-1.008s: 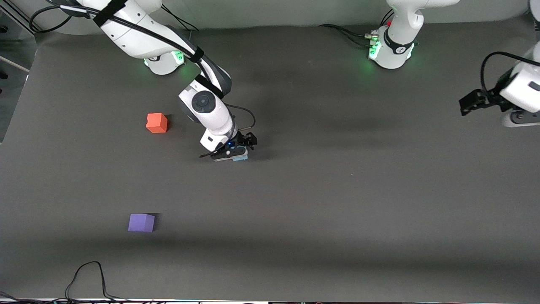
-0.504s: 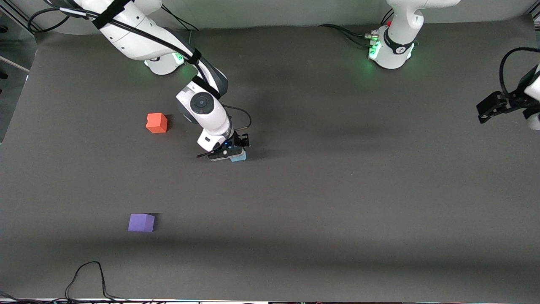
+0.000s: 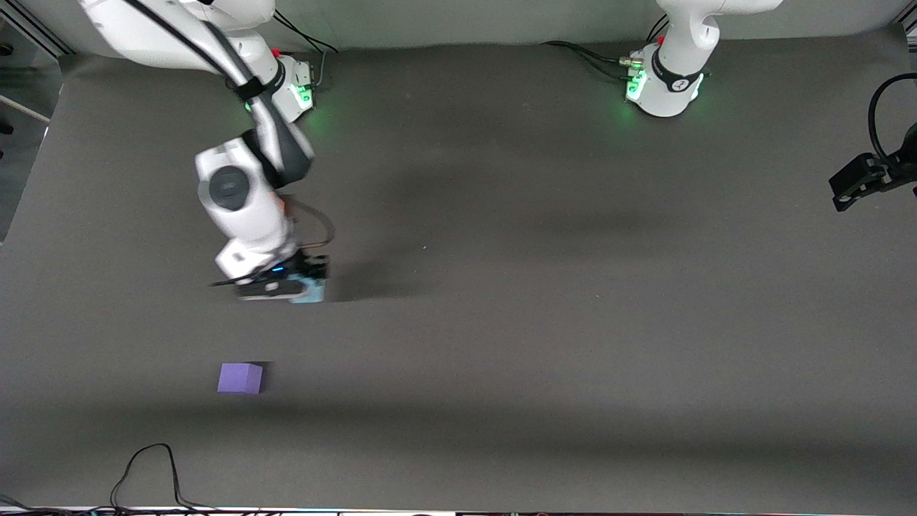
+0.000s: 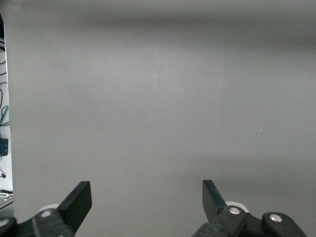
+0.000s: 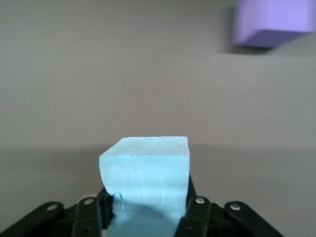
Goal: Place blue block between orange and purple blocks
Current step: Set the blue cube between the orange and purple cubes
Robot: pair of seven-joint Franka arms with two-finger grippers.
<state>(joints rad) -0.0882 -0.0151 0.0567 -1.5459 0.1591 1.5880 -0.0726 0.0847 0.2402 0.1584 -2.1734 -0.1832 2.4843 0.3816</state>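
Observation:
My right gripper (image 3: 304,287) is shut on the light blue block (image 3: 314,292) and holds it low over the dark table. In the right wrist view the blue block (image 5: 145,173) sits between the jaws of the right gripper (image 5: 145,205). The purple block (image 3: 240,378) lies on the table near the right arm's end, and also shows in the right wrist view (image 5: 274,22). The orange block is hidden by the right arm's wrist. My left gripper (image 3: 856,183) waits at the left arm's end of the table, open and empty (image 4: 145,197).
The two arm bases (image 3: 663,79) (image 3: 290,86) stand along the table's back edge. A black cable (image 3: 150,466) loops on the table near the front edge, closer to the front camera than the purple block.
My right gripper has carried the blue block toward the right arm's end of the table, and the arm now covers the orange block. The left gripper has drawn back toward the table's edge.

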